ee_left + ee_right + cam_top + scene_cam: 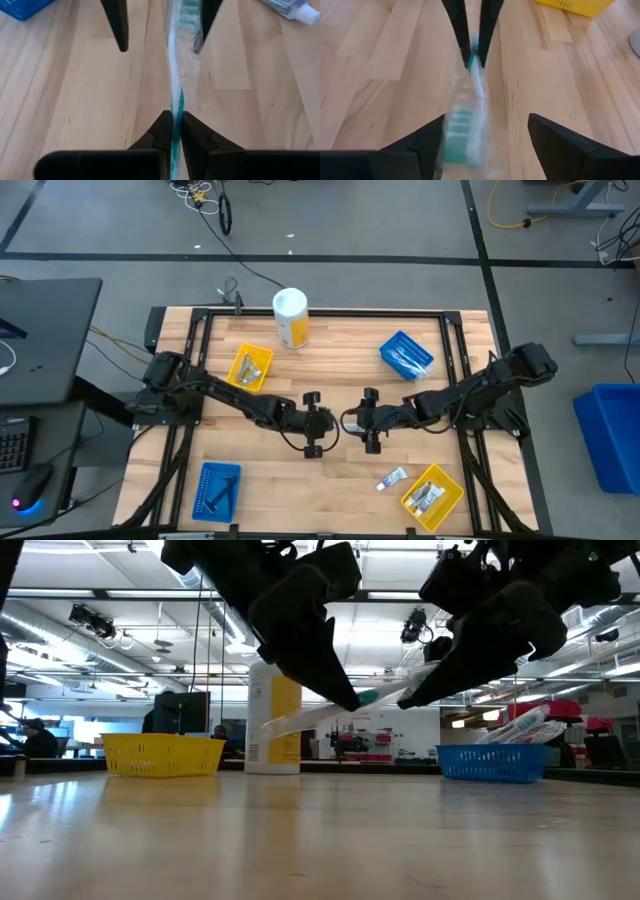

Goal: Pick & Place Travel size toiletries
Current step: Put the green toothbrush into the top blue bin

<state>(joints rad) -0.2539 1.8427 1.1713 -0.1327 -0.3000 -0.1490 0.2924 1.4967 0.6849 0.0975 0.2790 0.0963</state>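
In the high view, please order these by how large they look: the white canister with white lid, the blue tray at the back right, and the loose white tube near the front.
1. Blue tray, largest.
2. White canister; fairly close to the tray, and it stands nearer the camera, so this order is unsure.
3. White tube, clearly smallest.

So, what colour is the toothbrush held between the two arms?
White and teal-green toothbrush in clear wrapping; it shows best in the left wrist view.

1. Table (pixel 330 480): light wood planks, visible grain, smooth satin sheen in low view.
2. Toothbrush (pixel 173 95): white/teal plastic, in clear crinkly glossy wrap.
3. Left gripper (pixel 173 122) and right gripper (pixel 482 132) fingers: matt black plastic look.
4. Yellow tray (pixel 250 367) at 11 o'clock, blue tray (pixel 406 353) at 1 o'clock: perforated plastic.
5. Canister (pixel 291 320): smooth white body with yellow label, white lid.
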